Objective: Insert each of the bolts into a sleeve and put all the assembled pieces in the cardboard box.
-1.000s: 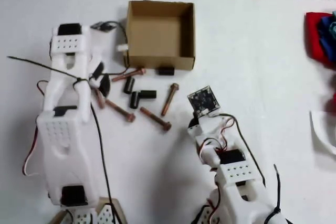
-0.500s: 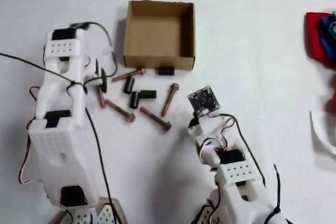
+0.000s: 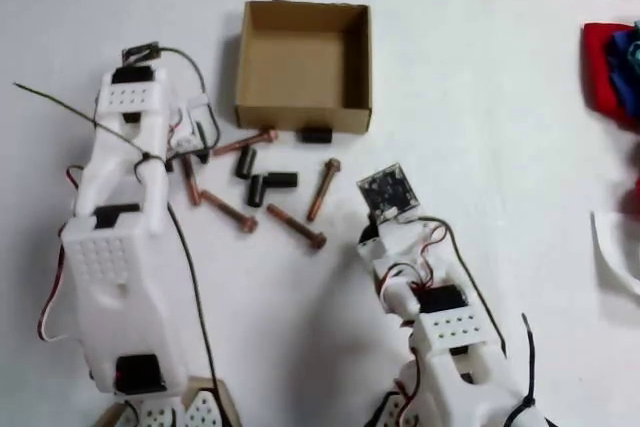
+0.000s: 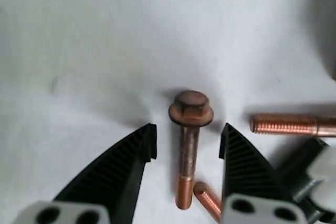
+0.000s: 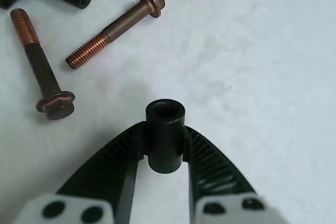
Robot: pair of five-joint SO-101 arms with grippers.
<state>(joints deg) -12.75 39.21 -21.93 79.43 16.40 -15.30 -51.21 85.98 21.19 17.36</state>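
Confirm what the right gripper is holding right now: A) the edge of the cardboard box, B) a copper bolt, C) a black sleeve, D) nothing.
C: in the right wrist view the right gripper is shut on a black sleeve, whose bore end sticks out past the tips.

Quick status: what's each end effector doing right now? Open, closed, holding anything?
Left end effector: open, jaws on either side of a bolt, not gripping it.
Right end effector: closed on a black sleeve.

No legible txt, labels, nos. or signs on anything in view.
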